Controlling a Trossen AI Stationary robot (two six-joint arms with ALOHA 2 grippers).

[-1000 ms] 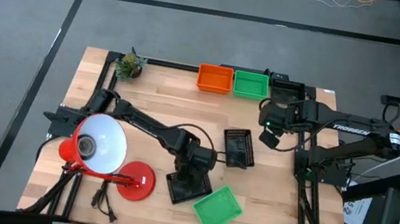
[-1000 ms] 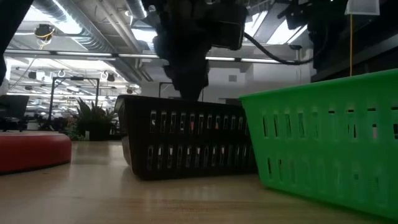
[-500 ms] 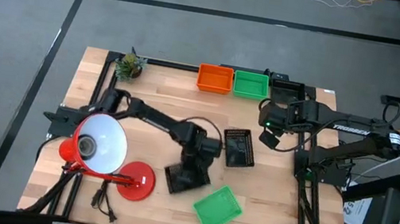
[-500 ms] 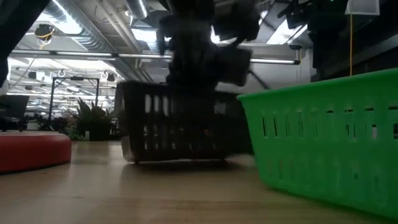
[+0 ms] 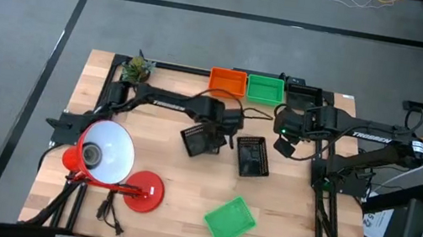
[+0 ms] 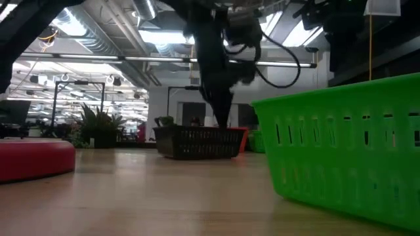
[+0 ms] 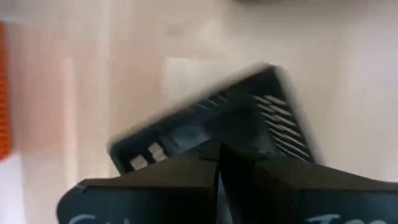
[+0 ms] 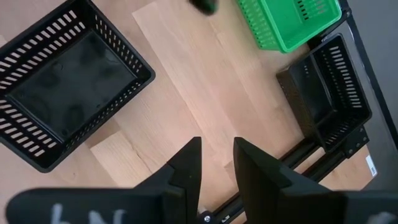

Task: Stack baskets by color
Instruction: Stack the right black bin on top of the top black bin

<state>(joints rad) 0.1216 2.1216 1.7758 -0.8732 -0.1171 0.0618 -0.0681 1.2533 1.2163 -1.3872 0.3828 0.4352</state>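
The counter (image 5: 114, 86) is pale butcher-block wood framed in black rails, standing on grey carpet crossed by dark lines. Across it, at table height, an open office runs back — ceiling ducts, strip lights, a row of potted plants. A red desk lamp (image 5: 108, 156) with a white shade sits at the near left corner, and a small potted plant (image 5: 137, 69) at the far left.

Along the far edge an orange basket (image 5: 227, 83) and a green basket (image 5: 265, 89) stand side by side, touching, with a black basket (image 5: 304, 93) just beyond the green one. Another black basket (image 5: 252, 156) rests mid-counter, and a second green basket (image 5: 229, 220) lies tilted near the front edge.

The left arm reaches in over the middle of the counter; its left tool (image 5: 216, 133) is clamped on the rim of a carried black basket (image 5: 200, 141) (the wrist picture is smeared, so the fingers are hard to make out). The right tool (image 5: 286, 142) hangs above bare wood right of centre, fingers a little apart — nothing between them.

Other baskets are not visible anywhere on the counter.
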